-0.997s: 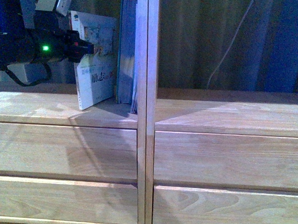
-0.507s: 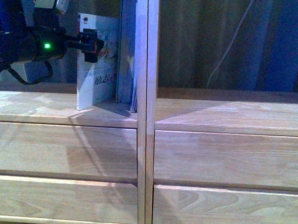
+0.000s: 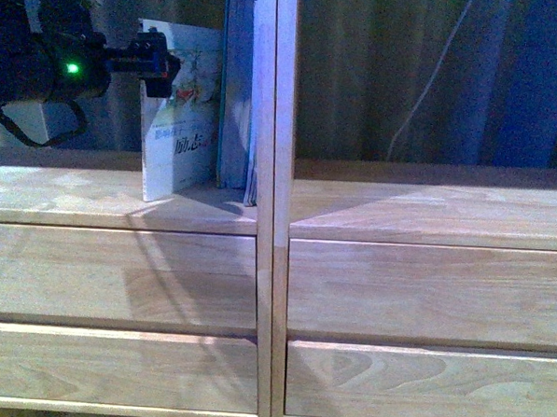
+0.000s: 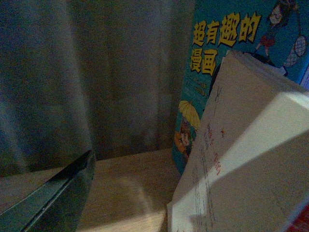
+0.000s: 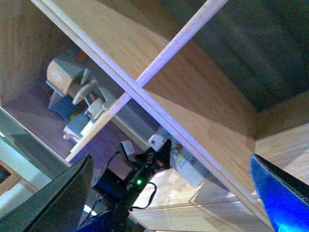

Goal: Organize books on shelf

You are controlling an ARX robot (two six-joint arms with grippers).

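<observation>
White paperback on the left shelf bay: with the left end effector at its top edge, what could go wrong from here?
1. The white paperback leans, its foot set away from the teal books; if let go now, it may slide out and fall flat on the shelf.
2. The left end effector is at the cover's upper edge; a further push could bend the thin cover rather than stand it up.

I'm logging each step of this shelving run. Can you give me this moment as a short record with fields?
white book: standing on shelf, tilted, lower edge apart from the teal books
teal books: upright against the central upright
left gripper: at white book's upper left edge; grip unclear
right gripper: open, holding nothing
right compartment: no books visible
</observation>
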